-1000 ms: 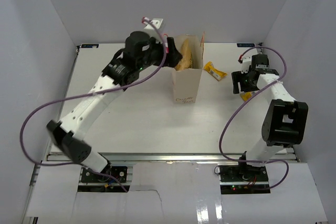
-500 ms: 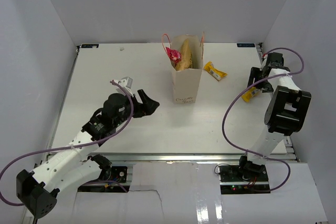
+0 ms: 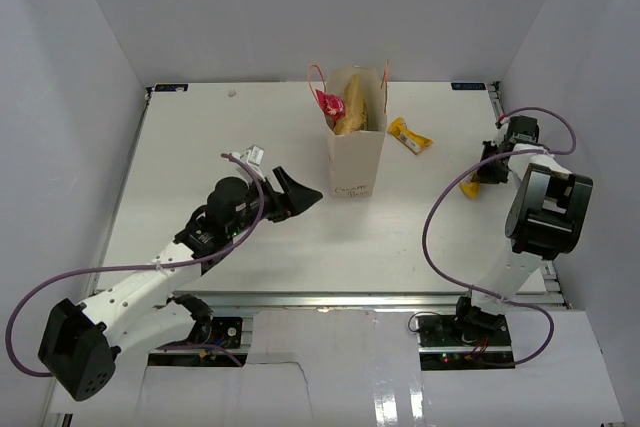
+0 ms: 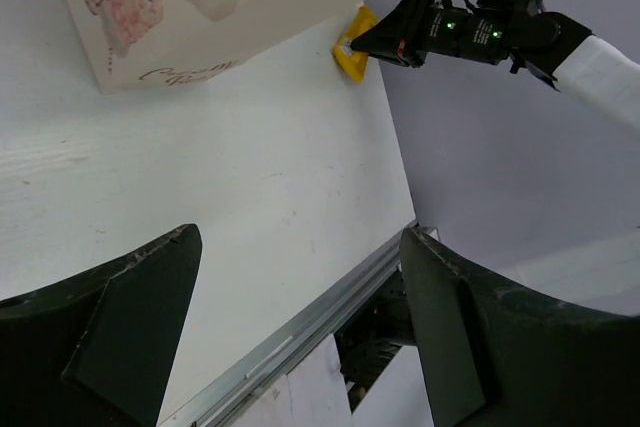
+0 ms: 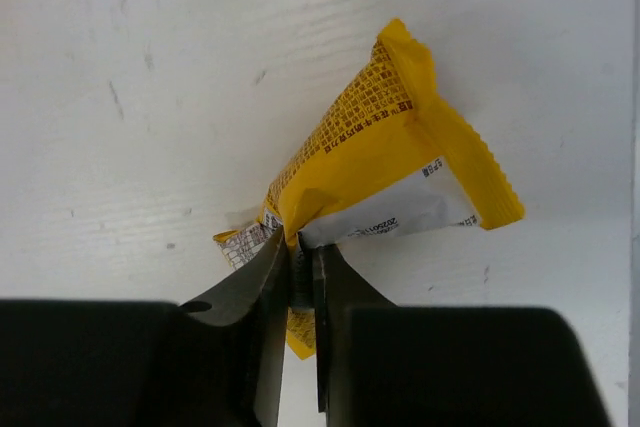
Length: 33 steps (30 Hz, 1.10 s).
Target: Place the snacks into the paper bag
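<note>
Your right hand (image 5: pixel 298 259) pinches a yellow packet (image 5: pixel 385 142) by one end at the right edge of the surface (image 3: pixel 200 147), well apart from the paper bag (image 3: pixel 357 162), while your left hand (image 4: pixel 297 247) hangs open; the packet looks light, crinkly and slippery, so grip its crimped seam.

Cream paper bag (image 3: pixel 356 162) stood upright, tan chip bag (image 3: pixel 350 115) and red packet (image 3: pixel 327 100) poked from its mouth, yellow packet (image 3: pixel 410 135) lay near its right side, second yellow packet (image 5: pixel 385 162) lay farther right, pinched by right gripper (image 5: pixel 300 249).

A white table (image 3: pixel 250 127) stands between pale grey walls (image 3: pixel 60 67).
</note>
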Motion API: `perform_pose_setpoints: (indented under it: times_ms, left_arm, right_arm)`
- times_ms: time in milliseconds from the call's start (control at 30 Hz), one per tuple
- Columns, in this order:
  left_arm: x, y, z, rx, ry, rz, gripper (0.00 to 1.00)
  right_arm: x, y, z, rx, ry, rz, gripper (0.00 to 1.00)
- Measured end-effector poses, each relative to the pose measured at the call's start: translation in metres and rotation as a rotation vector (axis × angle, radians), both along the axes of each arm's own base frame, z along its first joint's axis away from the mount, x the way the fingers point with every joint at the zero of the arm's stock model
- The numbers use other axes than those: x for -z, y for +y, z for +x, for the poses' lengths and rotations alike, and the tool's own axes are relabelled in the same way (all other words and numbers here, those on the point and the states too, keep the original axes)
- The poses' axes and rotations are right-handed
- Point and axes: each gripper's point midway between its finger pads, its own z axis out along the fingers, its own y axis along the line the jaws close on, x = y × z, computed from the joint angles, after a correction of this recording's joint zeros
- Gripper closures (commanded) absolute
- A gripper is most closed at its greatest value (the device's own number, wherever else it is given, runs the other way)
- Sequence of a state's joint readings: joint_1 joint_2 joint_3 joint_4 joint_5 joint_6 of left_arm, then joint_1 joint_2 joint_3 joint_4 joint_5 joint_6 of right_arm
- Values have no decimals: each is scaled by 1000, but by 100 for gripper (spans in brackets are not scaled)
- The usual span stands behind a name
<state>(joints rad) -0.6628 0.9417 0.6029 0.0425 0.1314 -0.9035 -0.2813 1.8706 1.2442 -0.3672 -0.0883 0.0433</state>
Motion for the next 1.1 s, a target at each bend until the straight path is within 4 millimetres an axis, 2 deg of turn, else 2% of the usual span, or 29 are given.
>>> perform_pose_setpoints:
  times_ms: [33, 167, 233, 367, 433, 633, 767, 900, 1033, 1067, 1100]
  left_arm:
    - [-3, -3, 0, 13, -3, -15, 9]
    - [-3, -18, 1, 69, 1, -54, 9]
    - [0, -26, 2, 97, 13, -67, 9]
    - [8, -45, 1, 163, 40, -80, 9]
    - [9, -56, 0, 198, 48, -87, 9]
    - [2, -90, 1, 291, 46, -108, 9]
    - [0, -104, 0, 328, 41, -116, 9]
    - [3, -110, -1, 341, 49, -117, 10]
    - [17, -114, -2, 348, 91, -106, 26]
    - [18, -115, -2, 351, 97, -106, 37]
    - [18, -116, -2, 351, 101, -111, 42]
  right_arm:
    - [-1, 3, -5, -27, -10, 5, 91]
    - [-15, 30, -31, -216, -64, 65, 92]
    - [-34, 51, -46, -373, -132, 98, 92]
    - [-88, 98, -70, -760, -333, 106, 91]
    - [-105, 123, -85, -941, -403, 111, 89]
    - [-109, 207, -155, -1412, -425, 237, 88]
    - [-119, 248, -199, -1622, -456, 256, 89]
    - [-141, 280, -229, -1754, -530, 268, 89]
    - [-149, 295, -235, -1781, -529, 307, 89]
    - [-149, 296, -233, -1778, -520, 310, 89]
    - [-147, 298, -232, -1774, -504, 317, 89]
